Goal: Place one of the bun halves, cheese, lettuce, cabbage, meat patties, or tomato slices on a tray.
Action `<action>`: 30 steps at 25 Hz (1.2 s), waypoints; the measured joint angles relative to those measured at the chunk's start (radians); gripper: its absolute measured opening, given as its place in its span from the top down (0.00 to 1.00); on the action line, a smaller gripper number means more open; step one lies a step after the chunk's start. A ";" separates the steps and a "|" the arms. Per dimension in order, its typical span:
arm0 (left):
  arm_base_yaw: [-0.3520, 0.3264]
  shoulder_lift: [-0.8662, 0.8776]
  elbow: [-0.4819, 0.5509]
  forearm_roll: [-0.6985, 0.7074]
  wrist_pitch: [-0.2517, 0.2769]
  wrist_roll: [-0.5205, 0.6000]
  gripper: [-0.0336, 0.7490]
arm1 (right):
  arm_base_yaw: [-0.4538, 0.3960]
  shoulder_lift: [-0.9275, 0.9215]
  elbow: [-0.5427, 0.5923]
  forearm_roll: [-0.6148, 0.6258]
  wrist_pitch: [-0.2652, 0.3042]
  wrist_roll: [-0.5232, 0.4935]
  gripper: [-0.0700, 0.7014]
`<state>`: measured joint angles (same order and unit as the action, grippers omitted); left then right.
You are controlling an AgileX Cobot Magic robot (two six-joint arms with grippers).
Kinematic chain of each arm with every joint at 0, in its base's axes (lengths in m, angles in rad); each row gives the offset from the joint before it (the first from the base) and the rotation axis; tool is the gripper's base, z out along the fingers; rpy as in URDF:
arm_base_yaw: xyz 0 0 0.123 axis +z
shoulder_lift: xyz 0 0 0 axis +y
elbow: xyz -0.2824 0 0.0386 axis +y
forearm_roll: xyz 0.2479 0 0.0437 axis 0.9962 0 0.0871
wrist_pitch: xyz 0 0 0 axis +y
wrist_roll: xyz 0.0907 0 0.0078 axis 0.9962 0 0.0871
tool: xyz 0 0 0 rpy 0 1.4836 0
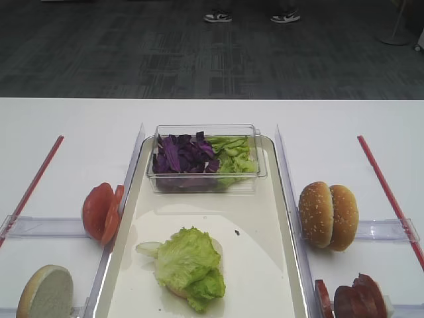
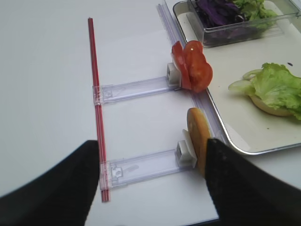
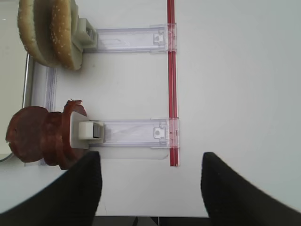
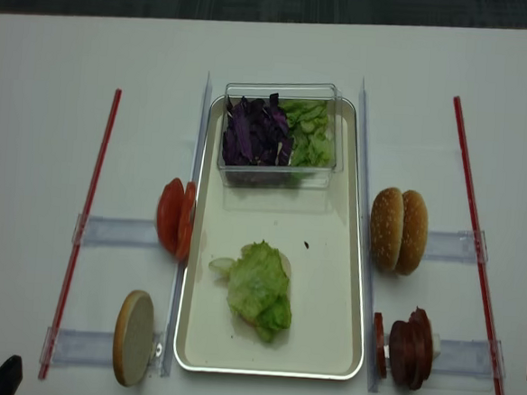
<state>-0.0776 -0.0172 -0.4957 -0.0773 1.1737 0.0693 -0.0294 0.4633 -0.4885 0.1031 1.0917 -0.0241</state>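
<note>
The cream tray (image 1: 258,218) holds a bun half topped with lettuce (image 1: 189,262), with the white cut face just showing under the leaf. At its far end a clear tub holds purple cabbage (image 1: 182,156) and more green leaves. Tomato slices (image 1: 101,211) and a bun half (image 1: 46,291) stand on edge left of the tray. Sesame bun halves (image 1: 328,215) and meat patties (image 1: 354,299) stand to its right. My left gripper (image 2: 153,183) is open above the rail beside the left bun half (image 2: 198,141). My right gripper (image 3: 150,183) is open over bare table, right of the patties (image 3: 40,136).
Clear plastic rails (image 4: 116,232) with white stops hold the upright food on both sides. A red strip (image 4: 85,230) runs along the left side and another red strip (image 4: 476,239) along the right. Clear dividers flank the tray. The table's near edge lies just below both grippers.
</note>
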 joint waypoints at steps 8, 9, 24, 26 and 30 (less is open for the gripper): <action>0.000 0.000 0.000 0.000 0.000 0.000 0.37 | 0.000 -0.089 0.002 0.001 0.001 0.000 0.28; 0.000 0.000 0.000 0.000 0.000 0.000 0.37 | 0.000 -0.101 0.002 0.002 0.001 0.000 0.28; 0.000 0.000 0.000 0.000 0.000 0.000 0.37 | 0.000 -0.227 0.002 0.002 0.010 0.000 0.28; 0.000 0.000 0.000 0.000 0.000 0.000 0.37 | 0.000 -0.254 0.002 0.002 0.011 0.000 0.28; 0.000 0.000 0.000 0.000 0.000 0.000 0.37 | 0.000 -0.306 0.002 0.002 0.015 0.000 0.28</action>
<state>-0.0776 -0.0172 -0.4957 -0.0773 1.1737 0.0693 -0.0294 0.1574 -0.4860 0.1056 1.1063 -0.0241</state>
